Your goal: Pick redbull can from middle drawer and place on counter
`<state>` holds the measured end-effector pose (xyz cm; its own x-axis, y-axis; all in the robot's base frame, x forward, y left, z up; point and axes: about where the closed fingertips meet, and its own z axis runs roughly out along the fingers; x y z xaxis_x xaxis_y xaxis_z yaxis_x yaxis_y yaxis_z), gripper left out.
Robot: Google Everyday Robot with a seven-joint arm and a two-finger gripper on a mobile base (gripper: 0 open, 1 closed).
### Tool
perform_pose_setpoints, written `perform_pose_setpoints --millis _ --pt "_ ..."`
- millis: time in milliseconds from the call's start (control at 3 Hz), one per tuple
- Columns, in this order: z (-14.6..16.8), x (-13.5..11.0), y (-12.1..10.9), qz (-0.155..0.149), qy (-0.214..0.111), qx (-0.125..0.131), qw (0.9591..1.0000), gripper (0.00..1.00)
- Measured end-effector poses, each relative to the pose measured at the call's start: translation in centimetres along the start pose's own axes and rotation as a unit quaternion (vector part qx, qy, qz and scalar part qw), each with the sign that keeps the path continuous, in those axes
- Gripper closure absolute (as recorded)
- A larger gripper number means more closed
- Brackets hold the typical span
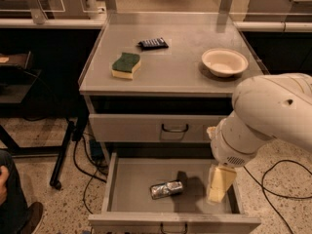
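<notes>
The redbull can [166, 189] is a small shiny silver can lying on its side on the floor of the open middle drawer [111, 184], near its middle. My gripper [217, 191] hangs from the big white arm [265, 116] and reaches down into the right part of the drawer. It is to the right of the can, with a gap between them, and holds nothing that I can see. The counter [175, 69] is the grey cabinet top above.
On the counter lie a green and yellow sponge [126, 65], a flat dark blue packet [153, 43] and a cream bowl [224, 61]. The upper drawer [146, 128] is closed. A person's leg and shoe [14, 206] are at the bottom left. Cables [273, 179] run over the floor.
</notes>
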<state>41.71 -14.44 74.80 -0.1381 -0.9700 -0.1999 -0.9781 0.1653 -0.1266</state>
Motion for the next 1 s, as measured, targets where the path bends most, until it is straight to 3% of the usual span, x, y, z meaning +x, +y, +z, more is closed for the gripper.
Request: perform_pose_setpoints --millis 333,667,1000 --pt "2.6 -0.5 -0.6 0.003 -0.017 -0.003 0.9999 0.00" --pt "7.7 -1.3 -2.2 0.007 -0.035 -0.016 0.9992 0.00" --pt "7.7 -1.3 -2.2 0.007 -0.035 -0.016 0.9992 0.00"
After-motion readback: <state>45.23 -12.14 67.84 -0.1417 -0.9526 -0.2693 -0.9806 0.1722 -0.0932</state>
